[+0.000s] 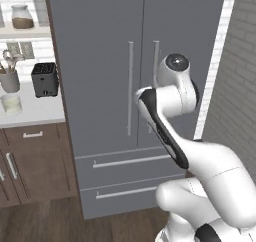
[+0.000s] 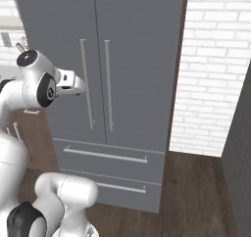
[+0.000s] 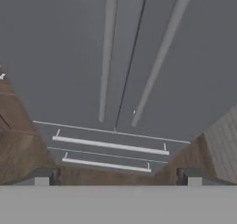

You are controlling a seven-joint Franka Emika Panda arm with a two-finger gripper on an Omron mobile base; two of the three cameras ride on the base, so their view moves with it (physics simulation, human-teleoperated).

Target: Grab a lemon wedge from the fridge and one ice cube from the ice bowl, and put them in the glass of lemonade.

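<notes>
The grey two-door fridge [image 1: 100,61] stands straight ahead with both doors shut. Its two slim silver handles [image 3: 107,56] run side by side along the centre seam, with two drawers [image 3: 110,145] below. My gripper [image 3: 116,177] is open, its fingertips [image 3: 41,177] set wide apart with nothing between them, facing the doors from a short way off. In the right base view the gripper [image 2: 81,88] hangs at mid-handle height, just left of the left door's handle [image 2: 86,84]. The glass of lemonade [image 1: 11,105] sits on the white counter at far left. The lemon wedge is hidden and the ice bowl is out of view.
A black toaster [image 1: 45,79] and a grey utensil cup [image 1: 9,80] stand on the counter [image 1: 35,111] left of the fridge, above brown cabinets. A white brick wall [image 2: 215,69] rises right of the fridge. Wooden floor [image 2: 196,192] lies in front.
</notes>
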